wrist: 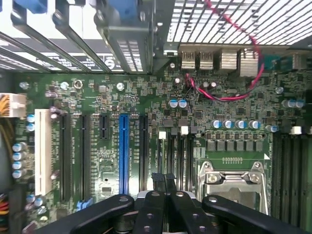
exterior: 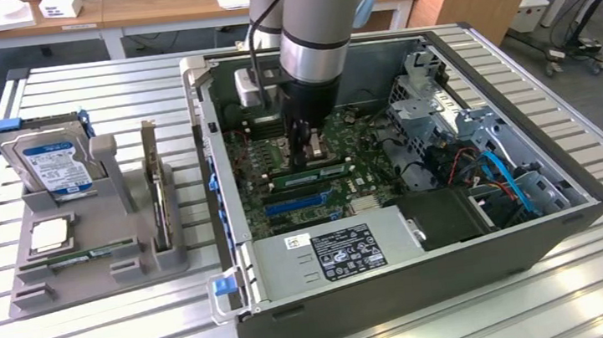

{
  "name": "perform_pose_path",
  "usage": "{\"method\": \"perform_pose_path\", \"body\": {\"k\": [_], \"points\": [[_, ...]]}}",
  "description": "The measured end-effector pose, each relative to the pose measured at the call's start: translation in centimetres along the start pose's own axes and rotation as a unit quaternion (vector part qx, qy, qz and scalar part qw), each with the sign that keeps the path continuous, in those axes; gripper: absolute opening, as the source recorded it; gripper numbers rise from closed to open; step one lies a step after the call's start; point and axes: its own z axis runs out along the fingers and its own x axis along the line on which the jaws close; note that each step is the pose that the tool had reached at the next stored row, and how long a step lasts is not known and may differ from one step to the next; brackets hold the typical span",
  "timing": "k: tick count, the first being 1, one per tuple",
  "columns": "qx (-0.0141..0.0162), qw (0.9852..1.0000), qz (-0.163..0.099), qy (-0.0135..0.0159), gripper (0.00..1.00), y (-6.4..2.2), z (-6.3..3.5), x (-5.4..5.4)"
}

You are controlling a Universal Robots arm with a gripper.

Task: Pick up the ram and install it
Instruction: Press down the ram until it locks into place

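Note:
The ram (exterior: 314, 170), a narrow green stick, stands on edge in a slot of the motherboard (exterior: 277, 150) inside the open computer case (exterior: 404, 293). My gripper (exterior: 302, 154) reaches straight down into the case, its tips near the middle of the ram's length. I cannot tell whether they touch it. In the wrist view the gripper (wrist: 163, 181) is shut, with its black fingers (wrist: 155, 207) pressed together and nothing visible between them. They hover over the dark slots beside the blue slot (wrist: 124, 151).
A grey holder (exterior: 35, 294) on the exterior view's left carries a blue-labelled hard drive (exterior: 55, 165), an upright card (exterior: 154, 184), a chip (exterior: 49, 236) and a second green stick (exterior: 85, 257). Inside the case are the power supply (exterior: 333, 254), cables (exterior: 499, 178) and the processor socket (wrist: 234, 178).

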Motion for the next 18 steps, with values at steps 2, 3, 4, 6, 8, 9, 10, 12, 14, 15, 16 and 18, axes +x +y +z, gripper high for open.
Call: {"method": "perform_pose_path", "body": {"k": [2,3,4,6,8,9,10,12,14,15,16,18], "points": [[0.0000,1.0000,0.000,0.0006,0.10,0.02,-0.56,0.0],[0.0000,1.0000,0.000,0.0007,0.10,0.03,-0.85,0.0],[0.0000,1.0000,0.000,0.0008,0.10,0.05,-1.15,0.0],[0.0000,1.0000,0.000,0.0009,0.10,0.07,-1.73,0.0],[0.0000,1.0000,0.000,0.0010,0.10,0.09,-2.25,0.0],[0.0000,1.0000,0.000,0.0010,0.10,0.10,-2.47,0.0],[0.0000,1.0000,0.000,0.0010,0.10,0.11,-2.65,0.0],[0.0000,1.0000,0.000,0.0010,0.10,0.12,-3.01,0.0],[0.0000,1.0000,0.000,0.0010,0.10,0.13,-3.17,0.0],[0.0001,1.0000,0.000,0.0009,0.10,0.13,-3.18,0.0],[0.0001,1.0000,0.000,0.0009,0.10,0.13,-3.18,0.0],[0.0000,1.0000,0.000,0.0009,0.10,0.13,-3.18,0.0]]}}
